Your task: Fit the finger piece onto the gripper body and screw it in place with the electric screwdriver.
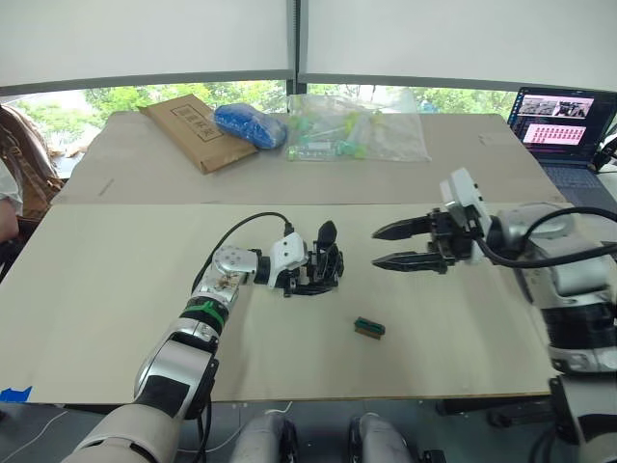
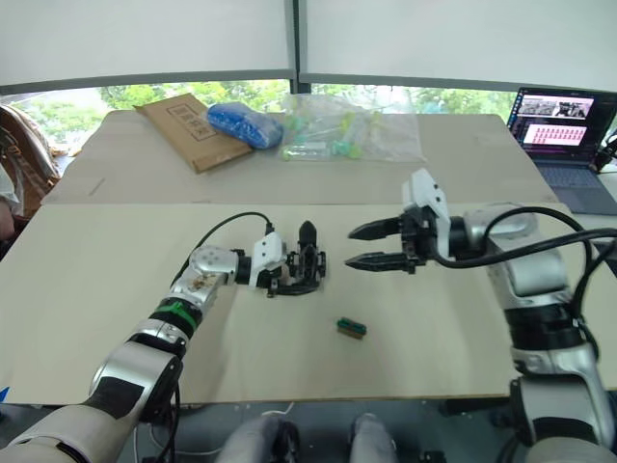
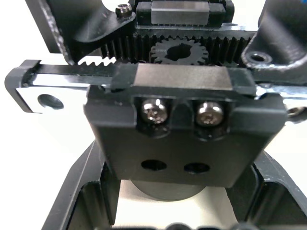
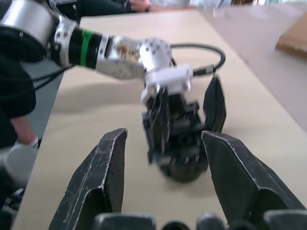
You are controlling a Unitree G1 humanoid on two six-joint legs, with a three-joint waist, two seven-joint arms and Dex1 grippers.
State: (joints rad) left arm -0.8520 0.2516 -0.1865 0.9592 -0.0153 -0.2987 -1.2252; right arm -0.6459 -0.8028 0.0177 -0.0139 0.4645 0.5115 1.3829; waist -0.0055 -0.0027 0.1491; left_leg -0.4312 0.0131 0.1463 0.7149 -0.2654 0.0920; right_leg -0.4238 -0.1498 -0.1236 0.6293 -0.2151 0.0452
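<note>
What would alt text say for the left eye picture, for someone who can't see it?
On a pale table, the robot's left gripper grips a small black gripper body, while its open right gripper points at it from the side. A small green block lies nearer the front edge.

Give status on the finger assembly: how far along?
Partway. Done: the finger piece is set in place, not yet screwed down; the black mechanical gripper body carries two fingers, one on each side, and two screw holes sit empty below two seated screws. In hand: the left gripper clamps that body on the tan table; the right gripper hangs open and empty beside it. Left: screw the finger piece down.
</note>
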